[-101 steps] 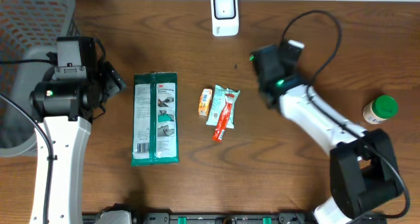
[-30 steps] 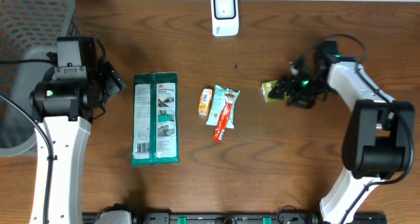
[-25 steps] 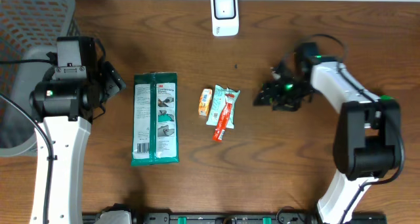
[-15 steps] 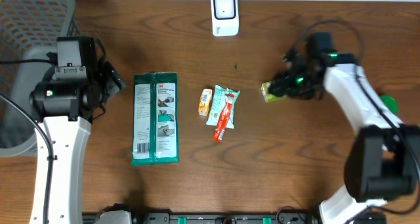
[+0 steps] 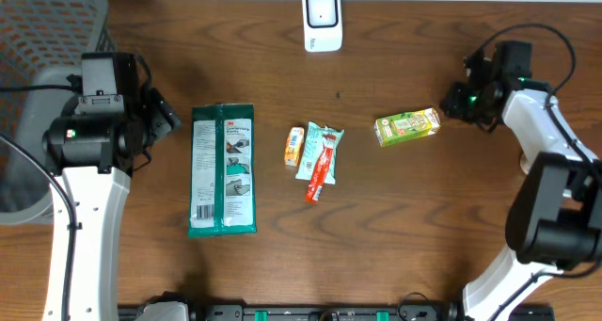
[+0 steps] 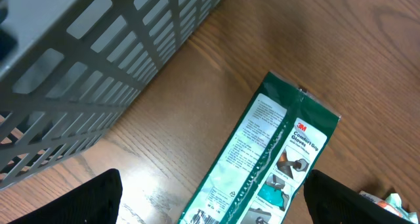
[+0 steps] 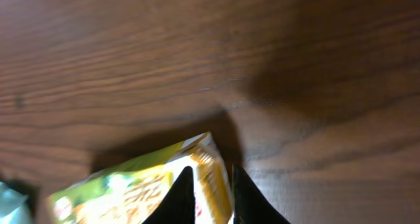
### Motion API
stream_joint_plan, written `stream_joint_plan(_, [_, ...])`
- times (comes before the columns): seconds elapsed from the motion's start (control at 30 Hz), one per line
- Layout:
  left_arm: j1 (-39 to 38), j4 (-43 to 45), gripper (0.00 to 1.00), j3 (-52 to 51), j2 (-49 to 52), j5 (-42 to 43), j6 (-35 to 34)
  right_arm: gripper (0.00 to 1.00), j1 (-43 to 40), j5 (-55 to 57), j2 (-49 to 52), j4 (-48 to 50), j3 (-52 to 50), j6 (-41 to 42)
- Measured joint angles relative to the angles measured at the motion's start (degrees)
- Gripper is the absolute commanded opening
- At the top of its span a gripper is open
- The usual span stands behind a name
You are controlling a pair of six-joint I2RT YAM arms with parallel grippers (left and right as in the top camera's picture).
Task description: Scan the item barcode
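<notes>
Task item: the green snack packet (image 5: 406, 126) lies flat on the table (image 5: 395, 227), right of centre, well below the white scanner (image 5: 322, 20); its right end points at the right arm.
Right hand: the right gripper (image 7: 211, 201) has its fingers drawn narrow; the packet's orange-edged end lies free on the table below them, so it holds nothing.
Left hand: the left gripper (image 6: 213, 201) is spread wide with nothing between its tips; it hangs beside the wipes pack (image 5: 223, 170).
Right wrist view only: the packet's end seam beyond the dark fingertips; the print is blurred.
Left wrist view only: the slatted wall of the grey basket (image 6: 98, 66) close beside the wipes pack, and the pack's label text.
Overhead only: the whole layout; a small orange packet (image 5: 294, 145) touches a teal packet (image 5: 321, 161) at the centre, between the wipes pack and the snack packet.
Surface: dark brown wood grain, with some glare in the wrist views.
Room: a pale strip runs along the table's far edge.
</notes>
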Motion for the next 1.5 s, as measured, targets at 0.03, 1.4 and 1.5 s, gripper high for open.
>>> stream_joint_plan(0.03, [0.0,0.0,0.89,0.0,0.0,0.0,0.0,0.18,0.0,0.4,0.9,0.4,0.0,0.0])
stream_joint_plan(1.4, [0.0,0.0,0.89,0.0,0.0,0.0,0.0,0.65,16.9,-2.1,-4.5,-23.8,-0.3,-4.3])
stream_joint_plan(1.5, [0.0,0.0,0.89,0.0,0.0,0.0,0.0,0.76,17.6,-0.3,-9.1,-20.9,-0.2,-8.0])
